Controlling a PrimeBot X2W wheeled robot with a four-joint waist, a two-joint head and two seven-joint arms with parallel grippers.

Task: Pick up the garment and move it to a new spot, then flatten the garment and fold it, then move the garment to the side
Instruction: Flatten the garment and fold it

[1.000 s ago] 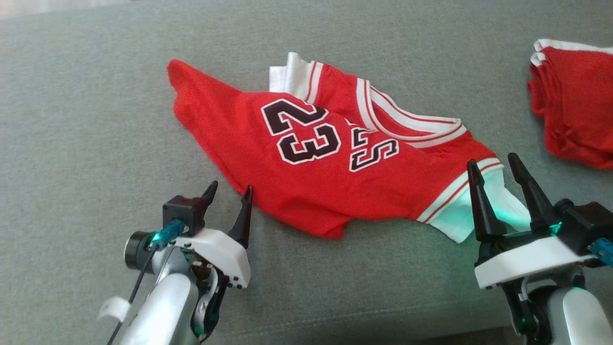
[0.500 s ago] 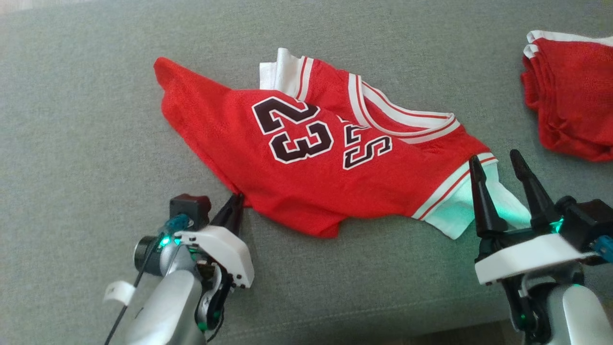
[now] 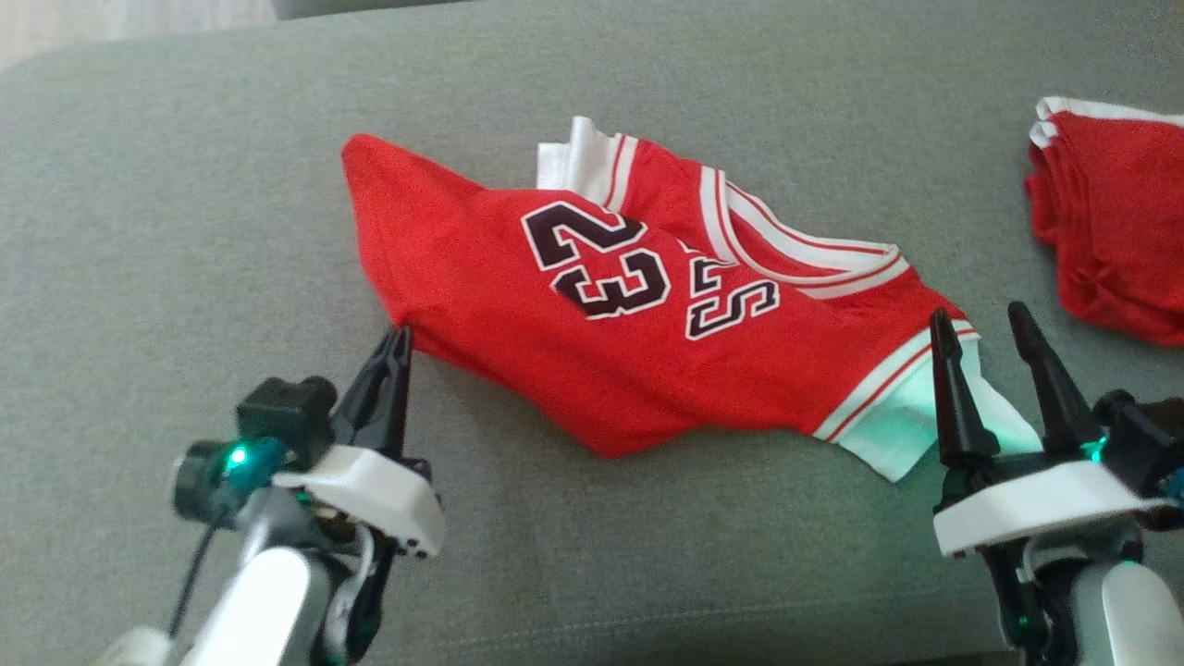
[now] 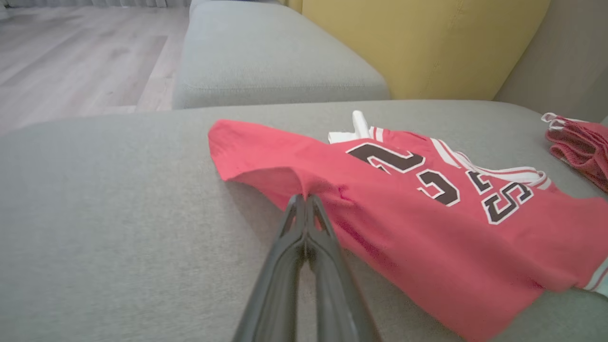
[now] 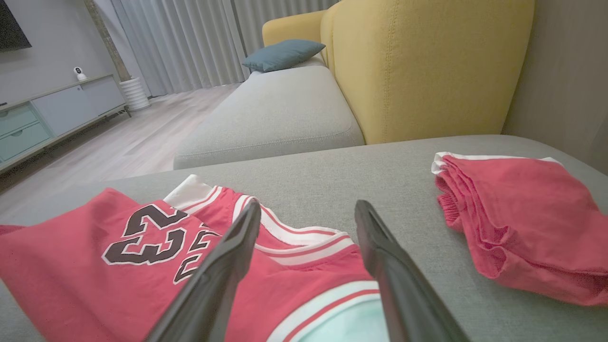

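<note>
**Q:** What is each tool doing?

**A:** The left tool (image 4: 304, 197) has its dark fingers pressed together on a pinch of the near edge of the red mesh basketball jersey with white trim and a black number 23 (image 3: 647, 370). The cloth tents at the tips. The right tool (image 3: 979, 313) stands spread wide and holds nothing, poised at the jersey's white-banded edge.

**Q:** Where does the jersey lie, and how far along is the task?

**A:** It lies rumpled on the grey upholstered sofa cushion (image 3: 185, 185), well apart from a folded red cloth pile (image 3: 1110, 240). By this evidence only one grasp is made. Lifting, moving, flattening, folding and setting aside remain.
</note>
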